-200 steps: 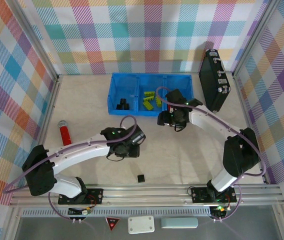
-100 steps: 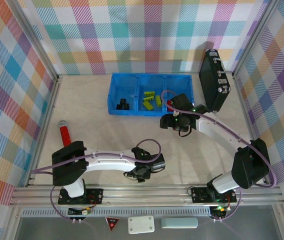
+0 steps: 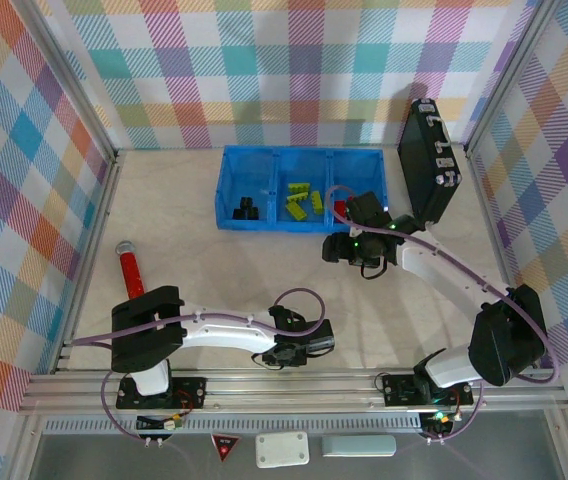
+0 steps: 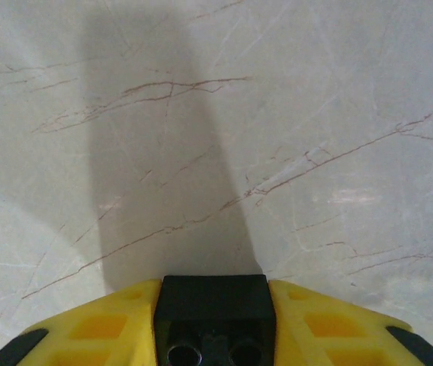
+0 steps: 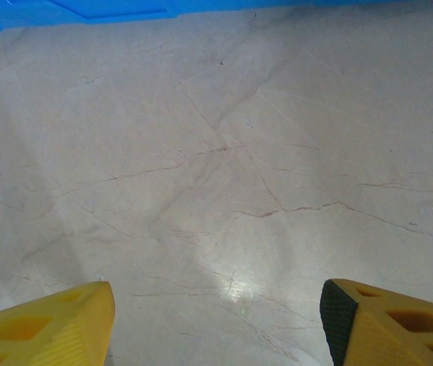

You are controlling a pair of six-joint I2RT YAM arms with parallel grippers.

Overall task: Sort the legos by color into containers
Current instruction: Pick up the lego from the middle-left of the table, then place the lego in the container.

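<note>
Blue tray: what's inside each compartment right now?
Left: black legos. Middle: lime-green legos. Right: a red piece shows at the near left corner; the right arm covers part of that compartment, so any other contents are hidden.

Nothing legible from where I stand. The small red triangular sticker (image 3: pixel 223 446) below the aluminium front rail (image 3: pixel 294 385) is too tiny to read.

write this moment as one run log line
left gripper: closing on black lego at near table edge | right gripper: open, empty, near blue tray | black lego not yet binned
</note>
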